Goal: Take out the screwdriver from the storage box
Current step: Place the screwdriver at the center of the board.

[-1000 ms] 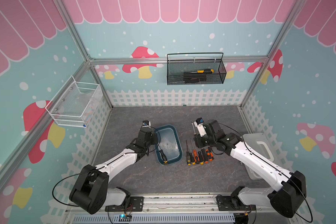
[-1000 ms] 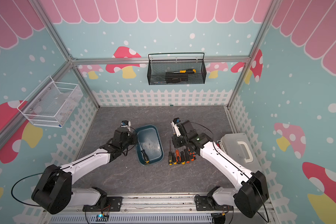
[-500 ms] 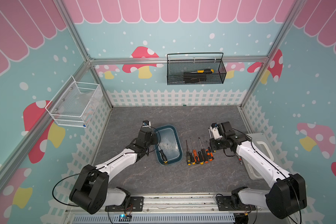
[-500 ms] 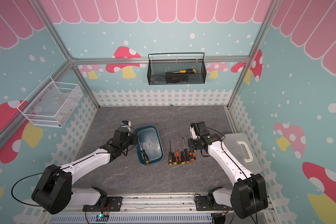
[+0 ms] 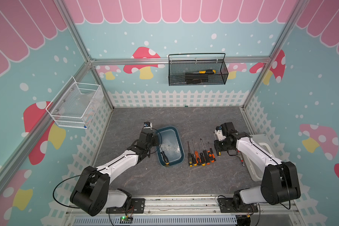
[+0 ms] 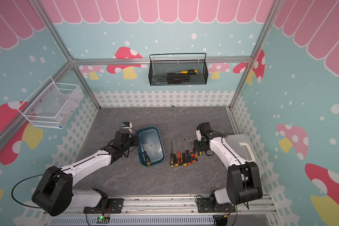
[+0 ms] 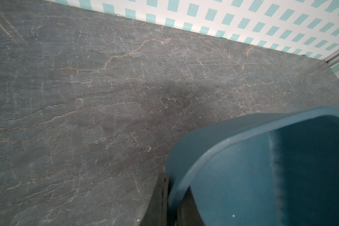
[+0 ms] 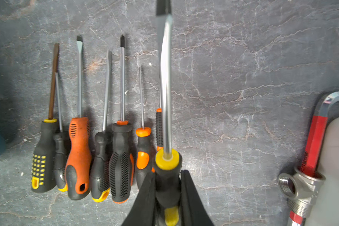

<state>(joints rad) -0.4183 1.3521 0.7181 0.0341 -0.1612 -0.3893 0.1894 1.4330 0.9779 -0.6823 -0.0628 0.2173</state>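
Grey, stone-veined tabletop [image 5: 145, 176] floors a mushroom-papered cell in both top views. Left of centre sits the storage box [image 5: 172, 140]. 1 boxed screwdriver [image 5: 164, 155] lies inside along its left wall, handle toward the near end. The left gripper [image 5: 156, 142] is at the box's left rim. Right of the box a row of screwdrivers [image 5: 201, 156] lies on the table. The right gripper [image 5: 218, 150] hangs at the row's right end, carrying the held screwdriver [image 6: 199, 153], which is already clear of the box.

From the left wrist, the dark fingers [image 7: 159, 195] are pressed together on the teal rim, 1 outside the wall and 1 inside. A tug or lift here would likely tip the box and send the boxed screwdriver sliding or rolling. Whether the box sits flat I cannot tell.

From the right wrist, the jaws pinch the black handle behind its yellow collar, and the shaft points to the far side. It crosses in front of the thin knurled driver [image 8: 159, 127] that ends the row of 7. Lowered straight down, it would probably land on that neighbour and roll, disturbing the row. The long steel shaft ahead of the grip could also pivot tip-down if the pinch slackens. Let go from too high, it may bounce right toward the pipe fitting [image 8: 299, 184] and the whitish case [image 8: 337, 156].
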